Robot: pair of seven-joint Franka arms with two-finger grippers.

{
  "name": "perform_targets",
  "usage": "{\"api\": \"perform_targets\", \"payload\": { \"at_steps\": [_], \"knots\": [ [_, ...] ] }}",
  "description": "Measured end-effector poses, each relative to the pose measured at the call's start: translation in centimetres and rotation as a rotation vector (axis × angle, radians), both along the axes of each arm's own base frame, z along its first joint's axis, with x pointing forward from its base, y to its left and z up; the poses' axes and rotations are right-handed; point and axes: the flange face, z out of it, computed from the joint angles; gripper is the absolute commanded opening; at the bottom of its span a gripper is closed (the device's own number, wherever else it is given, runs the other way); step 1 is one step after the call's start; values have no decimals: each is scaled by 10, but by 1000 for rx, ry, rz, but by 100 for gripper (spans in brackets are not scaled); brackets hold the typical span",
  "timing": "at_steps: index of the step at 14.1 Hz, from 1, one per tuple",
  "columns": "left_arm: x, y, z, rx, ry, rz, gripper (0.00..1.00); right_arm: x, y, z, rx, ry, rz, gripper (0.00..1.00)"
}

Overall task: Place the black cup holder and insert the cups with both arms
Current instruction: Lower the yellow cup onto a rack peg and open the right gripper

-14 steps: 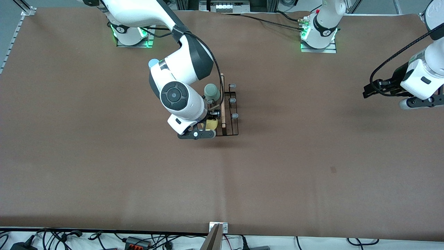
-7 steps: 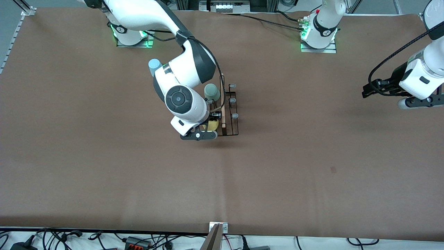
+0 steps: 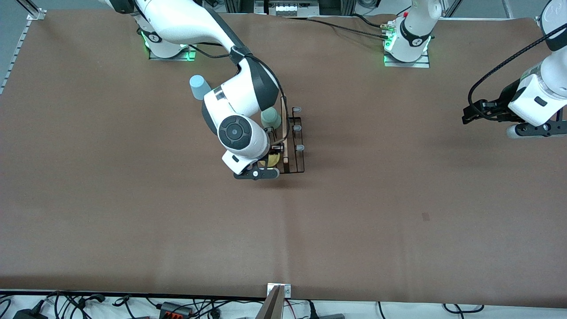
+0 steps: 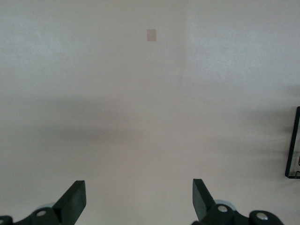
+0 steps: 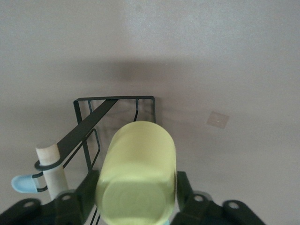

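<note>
The black cup holder [image 3: 294, 150] stands mid-table, wooden rod [image 3: 284, 133] along its top, grey-blue pegs [image 3: 300, 147] on its left-arm side. A pale green cup [image 3: 269, 118] sits upside down on it. My right gripper [image 3: 266, 168] is opening around the yellow cup [image 3: 271, 161], over the rack's end nearest the front camera. In the right wrist view the yellow cup [image 5: 137, 171] fills the jaws, next to the rod [image 5: 52, 166] and rack frame [image 5: 115, 101]. The light blue cup [image 3: 199, 87] stands on the table near the right arm's base. My left gripper [image 4: 138, 199] is open and empty, waiting at the left arm's end.
The brown table [image 3: 398, 199] stretches around the rack. A small dark mark [image 3: 425, 216] lies on it. Cables and a metal bracket [image 3: 277, 301] line the edge nearest the front camera.
My right arm has lowered toward the rack with the yellow cup, uncovering more of the light blue cup. The left gripper has barely moved.
</note>
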Motion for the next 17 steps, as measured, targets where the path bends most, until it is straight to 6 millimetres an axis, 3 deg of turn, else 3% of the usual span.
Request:
{"api": "perform_targets", "payload": {
  "at_steps": [5, 8, 13, 17],
  "knots": [
    [0, 3, -1, 0, 2, 5, 100, 2, 0, 16, 15, -21, -2, 100],
    [1, 3, -2, -1, 5, 5, 100, 15, -24, 52, 14, -60, -33, 100],
    [1, 4, -3, -1, 7, 4, 100, 56, -121, 113, -60, -136, -59, 100],
    [2, 17, -6, -3, 13, 12, 100, 84, -225, 151, -43, -131, -56, 100]
  ]
}}
